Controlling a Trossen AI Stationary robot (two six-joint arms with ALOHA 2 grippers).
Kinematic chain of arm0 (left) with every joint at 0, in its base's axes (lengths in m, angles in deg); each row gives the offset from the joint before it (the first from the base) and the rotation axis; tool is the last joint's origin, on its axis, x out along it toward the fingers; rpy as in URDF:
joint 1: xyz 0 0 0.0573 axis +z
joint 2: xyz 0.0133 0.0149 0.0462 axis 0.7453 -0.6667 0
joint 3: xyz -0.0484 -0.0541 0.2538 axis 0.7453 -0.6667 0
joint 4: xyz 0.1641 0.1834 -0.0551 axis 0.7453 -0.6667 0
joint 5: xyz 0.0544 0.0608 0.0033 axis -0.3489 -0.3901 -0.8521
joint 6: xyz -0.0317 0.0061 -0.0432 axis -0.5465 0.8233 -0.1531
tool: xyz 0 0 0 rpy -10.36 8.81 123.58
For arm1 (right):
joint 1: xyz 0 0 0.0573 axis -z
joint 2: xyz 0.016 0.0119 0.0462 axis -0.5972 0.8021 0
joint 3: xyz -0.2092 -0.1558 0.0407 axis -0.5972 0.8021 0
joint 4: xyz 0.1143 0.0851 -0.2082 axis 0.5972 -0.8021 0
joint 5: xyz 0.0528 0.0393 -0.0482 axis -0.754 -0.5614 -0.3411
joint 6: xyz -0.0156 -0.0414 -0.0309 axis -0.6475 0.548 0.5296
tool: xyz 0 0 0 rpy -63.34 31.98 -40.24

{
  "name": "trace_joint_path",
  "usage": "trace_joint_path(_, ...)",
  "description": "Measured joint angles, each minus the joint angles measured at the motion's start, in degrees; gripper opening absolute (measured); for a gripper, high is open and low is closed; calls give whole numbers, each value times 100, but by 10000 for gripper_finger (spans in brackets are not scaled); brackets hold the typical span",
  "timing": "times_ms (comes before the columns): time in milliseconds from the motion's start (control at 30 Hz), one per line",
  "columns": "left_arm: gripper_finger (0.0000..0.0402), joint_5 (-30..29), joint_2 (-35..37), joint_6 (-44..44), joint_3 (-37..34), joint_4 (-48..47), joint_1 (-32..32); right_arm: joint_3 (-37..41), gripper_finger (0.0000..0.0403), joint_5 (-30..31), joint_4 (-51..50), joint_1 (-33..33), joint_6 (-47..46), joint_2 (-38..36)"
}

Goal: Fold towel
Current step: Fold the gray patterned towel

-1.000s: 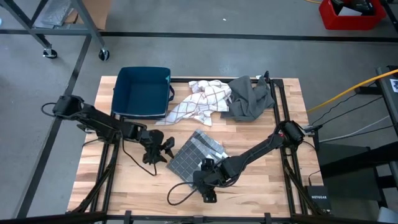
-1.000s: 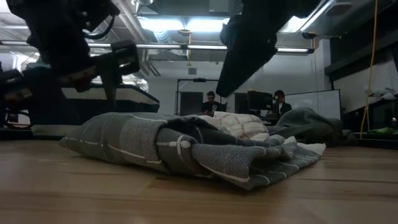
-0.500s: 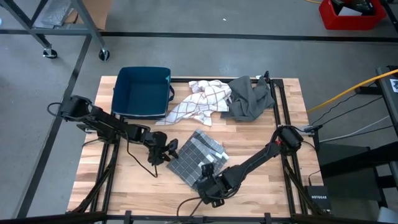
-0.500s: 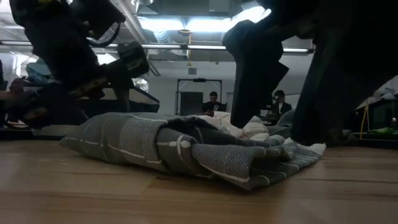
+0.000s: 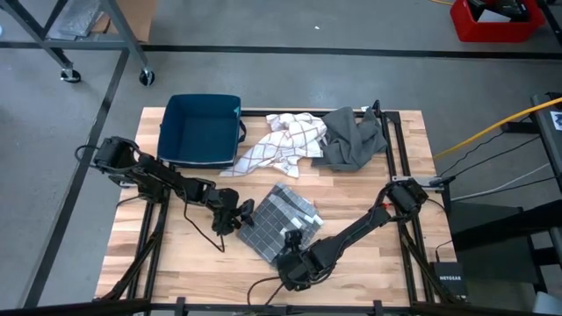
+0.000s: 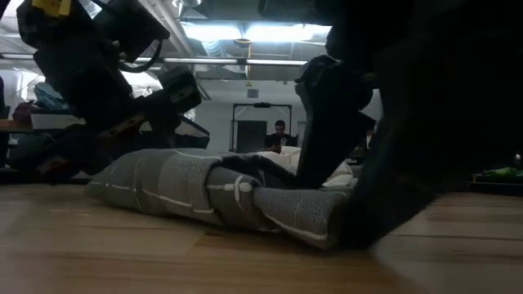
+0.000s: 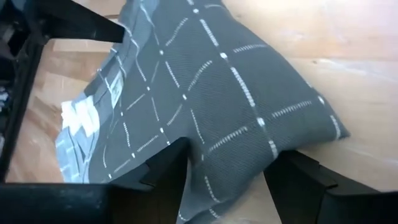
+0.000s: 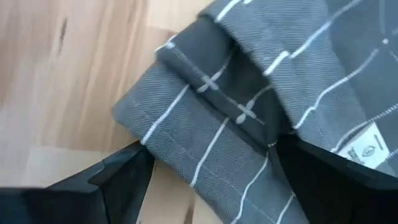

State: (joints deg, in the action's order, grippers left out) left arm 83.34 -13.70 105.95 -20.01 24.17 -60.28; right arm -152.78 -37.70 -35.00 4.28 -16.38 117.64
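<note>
Around the grey towel (image 5: 279, 220), bare tabletop (image 5: 369, 254) lay open on its near and right sides. Behind it, a blue bin (image 5: 203, 130), checked cloth (image 5: 283, 143) and dark cloth (image 5: 351, 138) blocked passage.

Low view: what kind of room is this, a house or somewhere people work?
Probably a robot lab or workshop: ceiling strip lights, a person seated at the back, and a concrete floor around the table.

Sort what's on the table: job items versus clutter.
In the job:
- grey checked towel, partly folded
- left gripper, open at its edge
- right gripper, open at its edge

Lying about:
- dark blue bin
- white checked cloth
- plain grey cloth
</note>
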Motion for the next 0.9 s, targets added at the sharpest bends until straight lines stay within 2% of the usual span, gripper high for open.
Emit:
trace_joint_path(133, 159, 85, 0, -587, 3, 7, 4, 3, 300, -10, 114, 73, -628, 21)
trace_joint_path(367, 98, 115, 0, -1242, 4, -2, -73, 9, 209, -166, 549, 134, -1296, 23)
trace_joint_path(600, 14, 126, 9, -2158, 7, 4, -349, 11, 89, -786, 993, 134, -2696, 23)
trace_joint_path(733, 9, 342, 112, -2935, 9, -23, -475, 11, 14, -1269, 1379, 128, -3524, 23)
trace_joint_path(900, 4, 1161, 344, -4238, 9, -57, -468, 11, 24, -1563, 2074, 129, -4167, 23)
